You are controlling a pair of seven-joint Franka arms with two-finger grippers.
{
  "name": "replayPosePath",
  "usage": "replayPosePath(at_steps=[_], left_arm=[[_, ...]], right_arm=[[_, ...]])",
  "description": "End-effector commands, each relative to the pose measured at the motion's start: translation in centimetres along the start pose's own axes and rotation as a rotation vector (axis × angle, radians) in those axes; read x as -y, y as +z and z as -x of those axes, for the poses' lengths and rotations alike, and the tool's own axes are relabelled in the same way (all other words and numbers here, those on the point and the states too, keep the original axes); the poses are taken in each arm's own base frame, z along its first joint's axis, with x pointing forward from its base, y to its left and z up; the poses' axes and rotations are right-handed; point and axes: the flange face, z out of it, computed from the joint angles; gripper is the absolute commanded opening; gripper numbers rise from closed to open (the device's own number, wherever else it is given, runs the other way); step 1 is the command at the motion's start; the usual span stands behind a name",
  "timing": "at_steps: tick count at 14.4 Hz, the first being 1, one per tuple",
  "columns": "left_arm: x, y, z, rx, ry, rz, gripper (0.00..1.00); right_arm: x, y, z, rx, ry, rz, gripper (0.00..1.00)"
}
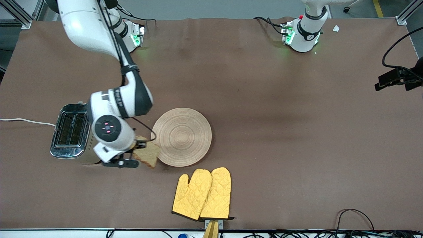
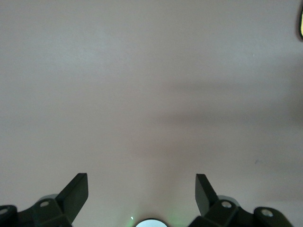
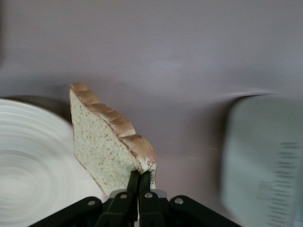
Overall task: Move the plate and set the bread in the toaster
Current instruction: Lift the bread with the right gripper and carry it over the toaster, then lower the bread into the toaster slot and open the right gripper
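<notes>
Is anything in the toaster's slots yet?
Both slots of the toaster look dark and hold no bread; their depths are hidden. The bread hangs in the right tool, between toaster and plate.

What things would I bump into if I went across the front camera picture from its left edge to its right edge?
Toaster → bread held in the right hand → plate → yellow oven mitts.

Toaster slots gape unblocked; plate lies beside.
</notes>
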Motion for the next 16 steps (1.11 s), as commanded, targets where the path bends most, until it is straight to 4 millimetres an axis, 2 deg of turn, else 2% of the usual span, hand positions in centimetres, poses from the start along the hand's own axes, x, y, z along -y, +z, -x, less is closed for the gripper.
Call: replayPosePath(at_steps=[1,3,6,11,12,16], left_arm=[[-0.4,-0.5,0.8,0.008,0.005,0.014,1.00],[-0.2,-0.4,0.6,0.010,-0.001,0.013,1.00],[0.2,-0.3,0.6,0.012,-0.009,0.004,1.00],[1.5,1.5,-0.7,0.040,-0.031,-0.034,1.00],[1.6,1.7,-0.9,0.040,-0.033,-0.032,1.00],[1.6,1.8,-1.2,0.029,-0.033,-0.033,1.00]], right_arm=[[-5.5,-3.5,-0.1,0.053,-0.075,0.061,0.00],[-8.6,-5.4,0.5,0.109,-0.099,0.141,0.00],[-11.3,-7.8,1.8,0.152,-0.106,0.247,0.00],[-15.7,-9.4,3.0,0.220,-0.124,0.409,0.00],[-16.8,-9.0,3.0,0.238,-0.105,0.436,0.00],[-18.1,-4.9,2.7,0.310,-0.090,0.487,0.00]])
